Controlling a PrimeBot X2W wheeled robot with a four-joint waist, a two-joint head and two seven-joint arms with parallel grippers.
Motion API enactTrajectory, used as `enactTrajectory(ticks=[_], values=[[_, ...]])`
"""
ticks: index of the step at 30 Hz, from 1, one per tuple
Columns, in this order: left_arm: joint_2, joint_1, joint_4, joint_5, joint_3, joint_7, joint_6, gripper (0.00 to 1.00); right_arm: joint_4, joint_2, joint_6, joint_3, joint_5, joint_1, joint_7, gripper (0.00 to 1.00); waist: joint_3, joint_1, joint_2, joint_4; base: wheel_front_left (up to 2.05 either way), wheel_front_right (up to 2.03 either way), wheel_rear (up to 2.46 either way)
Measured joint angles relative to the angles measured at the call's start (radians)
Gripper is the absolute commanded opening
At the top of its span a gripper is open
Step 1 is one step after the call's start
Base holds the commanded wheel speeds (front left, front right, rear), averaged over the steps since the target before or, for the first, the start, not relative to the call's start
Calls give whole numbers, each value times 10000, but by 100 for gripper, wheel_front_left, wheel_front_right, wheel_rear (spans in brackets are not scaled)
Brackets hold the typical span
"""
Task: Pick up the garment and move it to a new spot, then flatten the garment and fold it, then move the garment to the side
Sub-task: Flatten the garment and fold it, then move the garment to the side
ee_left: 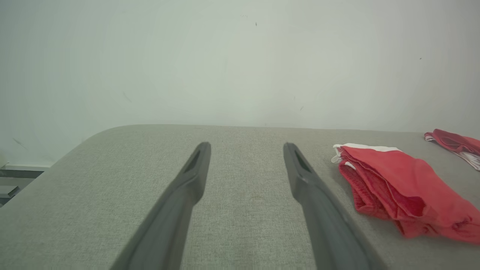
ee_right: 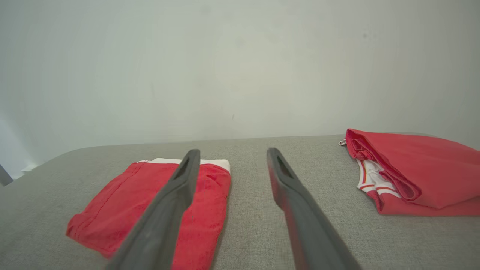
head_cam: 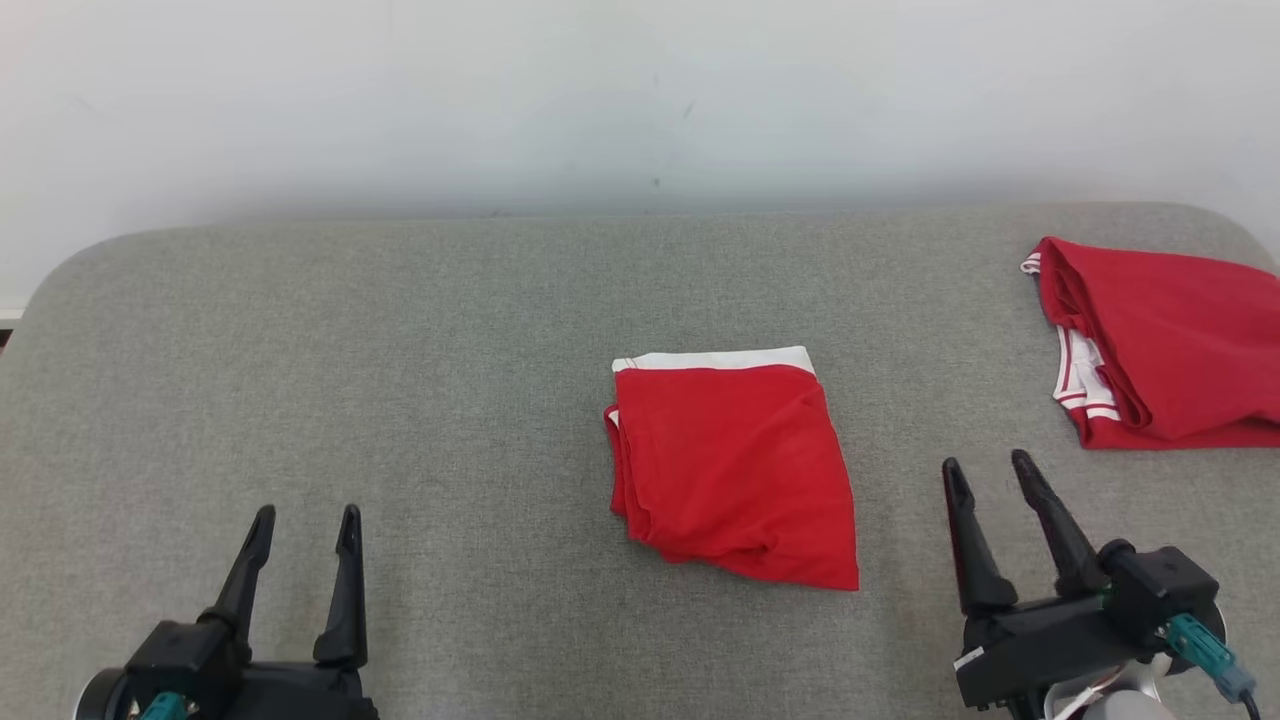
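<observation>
With left gripper and right gripper both empty, jaws spread, grip the folded red garment lying in the middle of the counter by its near edge, pinching every layer (count unclear from here), then lift level and set down beside the other red garment, not atop.

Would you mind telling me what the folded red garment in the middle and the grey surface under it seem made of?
Folded red garment: thin, soft, matte knit, perhaps polyester; it drapes in soft creases. Grey surface: woven upholstery fabric, matte, with visible flecked weave.
</observation>
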Motion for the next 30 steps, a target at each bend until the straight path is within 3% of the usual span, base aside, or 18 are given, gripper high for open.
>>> enactTrajectory(ticks=[13,30], values=[[10,485,-54,-21,-107,0,0,100,-920,587,0,-1039,-443,1332,0,100,-284,-1,0,145,0,0,0],[0,950,-270,58,-244,0,0,100,-1225,970,0,-1030,-752,1924,414,100,-546,0,0,199,0,0,0]])
